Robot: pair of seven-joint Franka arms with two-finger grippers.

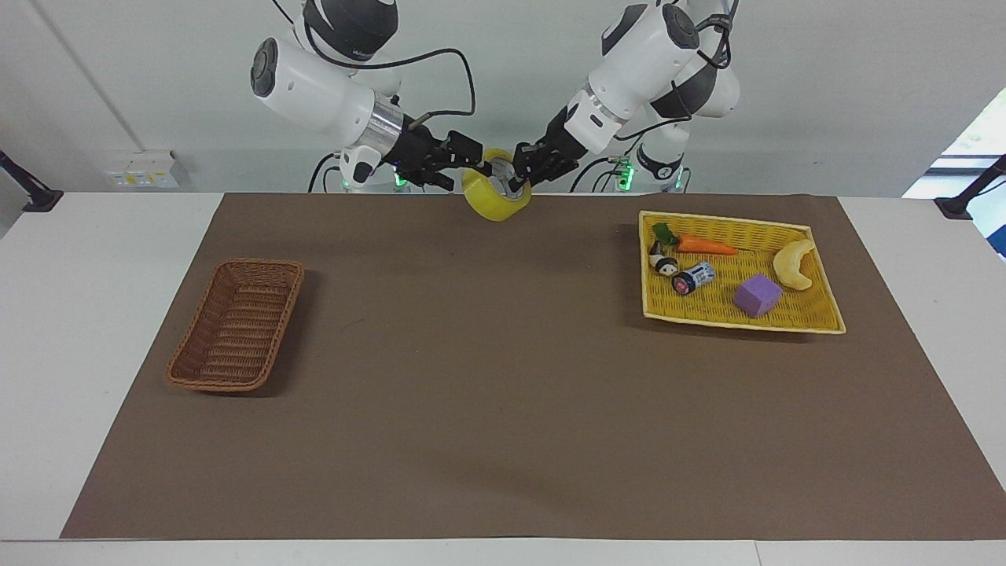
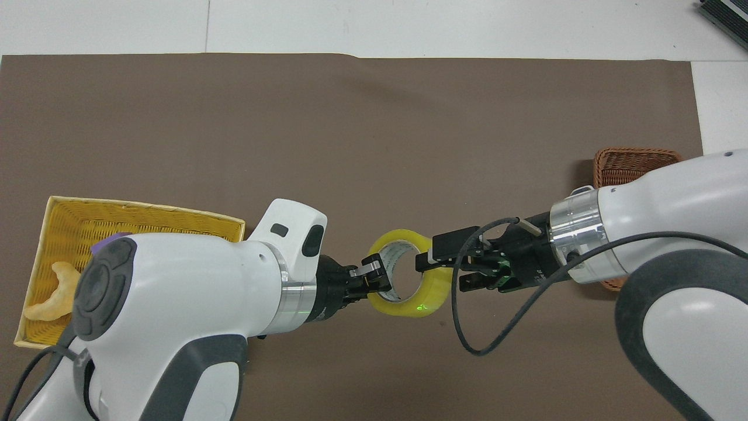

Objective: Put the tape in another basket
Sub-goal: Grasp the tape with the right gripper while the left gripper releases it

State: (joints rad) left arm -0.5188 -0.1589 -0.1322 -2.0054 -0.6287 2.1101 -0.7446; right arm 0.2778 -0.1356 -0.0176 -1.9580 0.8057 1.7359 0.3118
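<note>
The tape (image 1: pixel 492 206) (image 2: pixel 431 293), a yellow roll with a pale core, hangs in the air over the mat's edge nearest the robots, midway between the two arms. My left gripper (image 1: pixel 515 174) (image 2: pixel 374 279) is shut on the roll's wall on its own side. My right gripper (image 1: pixel 470 161) (image 2: pixel 444 272) is open, one finger inside the ring and one outside, astride the wall on the other side. The brown wicker basket (image 1: pixel 236 324) (image 2: pixel 634 164) stands empty at the right arm's end of the mat, partly hidden by the right arm in the overhead view.
A flat yellow tray-basket (image 1: pixel 723 222) (image 2: pixel 146 207) at the left arm's end holds a carrot (image 1: pixel 705 246), a purple block (image 1: pixel 757 295), a pale crescent toy (image 1: pixel 794 264) (image 2: pixel 54 290) and two small items. A cable loops over the right wrist (image 2: pixel 467 333).
</note>
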